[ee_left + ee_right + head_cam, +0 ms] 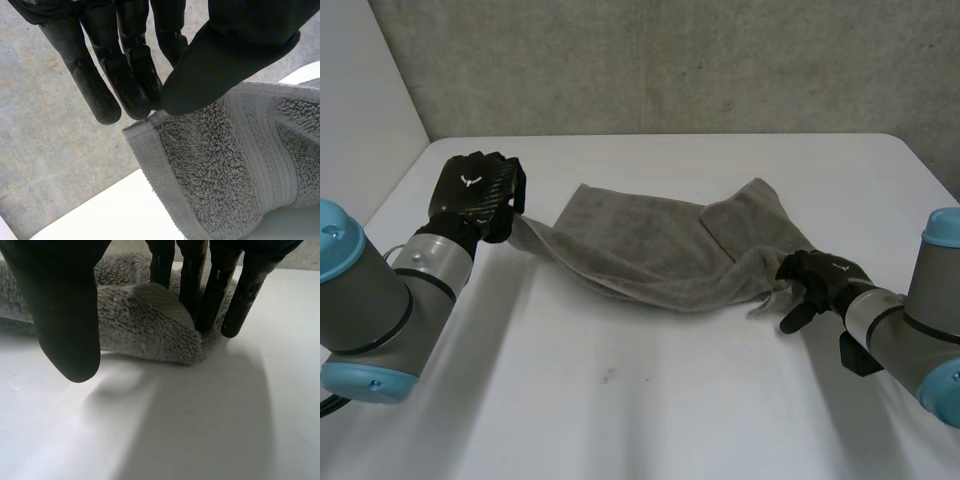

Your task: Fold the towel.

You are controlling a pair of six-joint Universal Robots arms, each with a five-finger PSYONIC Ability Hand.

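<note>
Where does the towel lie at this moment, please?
In the head view the towel stretches across the middle of the white table, its left corner pinched by the left hand and its right end lying at the open right hand.

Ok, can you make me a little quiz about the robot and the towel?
1. True or false: the left hand pinches a corner of the towel.
2. The towel is: A grey, B red, C blue.
3. Fill in: part of the towel lies on a white ____.
Key: 1 true; 2 A; 3 table.
</note>
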